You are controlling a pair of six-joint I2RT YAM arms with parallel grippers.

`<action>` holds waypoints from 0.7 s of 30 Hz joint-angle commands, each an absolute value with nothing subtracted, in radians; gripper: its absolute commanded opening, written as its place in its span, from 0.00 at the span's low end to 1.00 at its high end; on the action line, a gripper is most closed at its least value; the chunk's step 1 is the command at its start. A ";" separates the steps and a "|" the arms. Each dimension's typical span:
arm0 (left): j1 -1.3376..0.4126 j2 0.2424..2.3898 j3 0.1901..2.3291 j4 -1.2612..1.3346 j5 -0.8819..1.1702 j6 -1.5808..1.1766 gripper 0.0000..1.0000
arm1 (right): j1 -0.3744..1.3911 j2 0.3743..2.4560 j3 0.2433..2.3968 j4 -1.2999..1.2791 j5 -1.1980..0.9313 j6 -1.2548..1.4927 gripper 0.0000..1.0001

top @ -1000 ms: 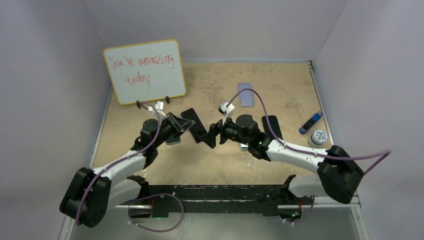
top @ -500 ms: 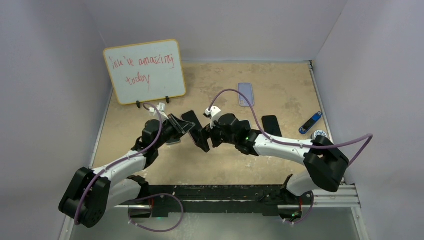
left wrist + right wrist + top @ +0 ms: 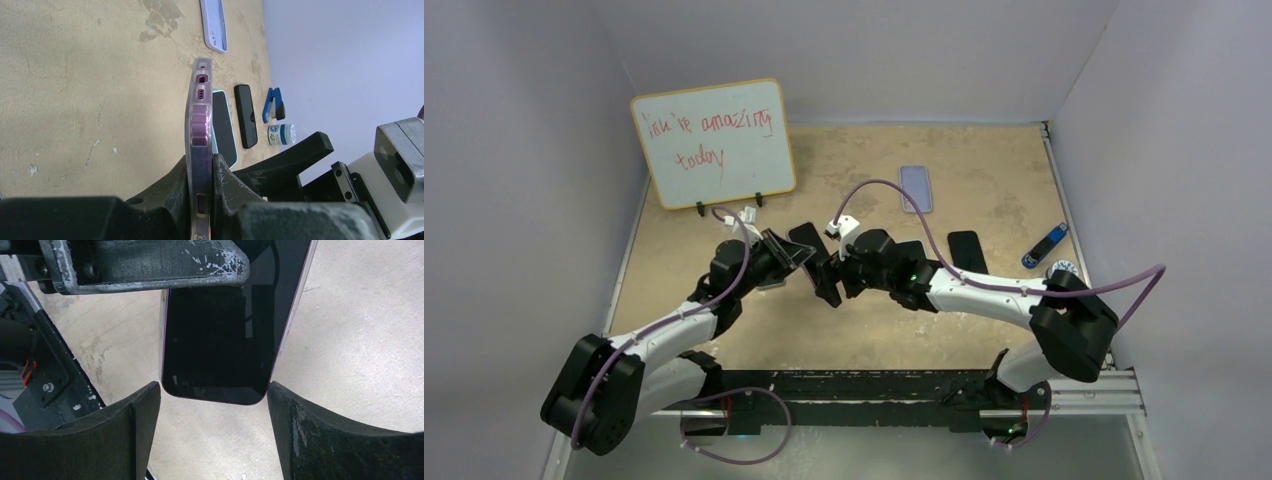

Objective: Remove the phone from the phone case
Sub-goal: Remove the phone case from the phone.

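Observation:
The phone [image 3: 816, 262] is a dark slab in a clear, purple-tinted phone case, held above the table's middle. My left gripper [image 3: 781, 260] is shut on it. In the left wrist view the cased phone [image 3: 200, 125] stands edge-on, pinched between the left gripper [image 3: 201, 175] fingers. My right gripper [image 3: 835, 276] faces it from the right. In the right wrist view the black screen [image 3: 220, 340] ends between the fingers of the open right gripper [image 3: 214, 400]. The right finger nearly touches the phone's corner and the left finger stands slightly apart.
A whiteboard [image 3: 714, 143] stands at the back left. A lavender case [image 3: 915, 188] lies at the back, a black phone [image 3: 967, 251] to the right, with a blue object [image 3: 1044, 246] and a small round container [image 3: 1064, 268] near the right wall.
My right arm has come down and turned at the held phone, so its fingers now flank the phone's end and stand slightly narrower. The left arm and the phone have stayed in place.

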State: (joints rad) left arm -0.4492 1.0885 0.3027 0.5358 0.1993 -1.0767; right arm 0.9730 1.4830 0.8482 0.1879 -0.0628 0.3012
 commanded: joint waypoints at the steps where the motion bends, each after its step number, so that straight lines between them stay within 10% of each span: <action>1: -0.461 1.064 0.349 0.617 0.189 -1.060 0.00 | 0.988 1.480 0.896 0.190 -0.031 0.303 0.77; 21: -0.558 1.046 0.299 0.743 0.193 -1.220 0.00 | 0.987 1.524 0.861 0.316 0.105 0.355 0.74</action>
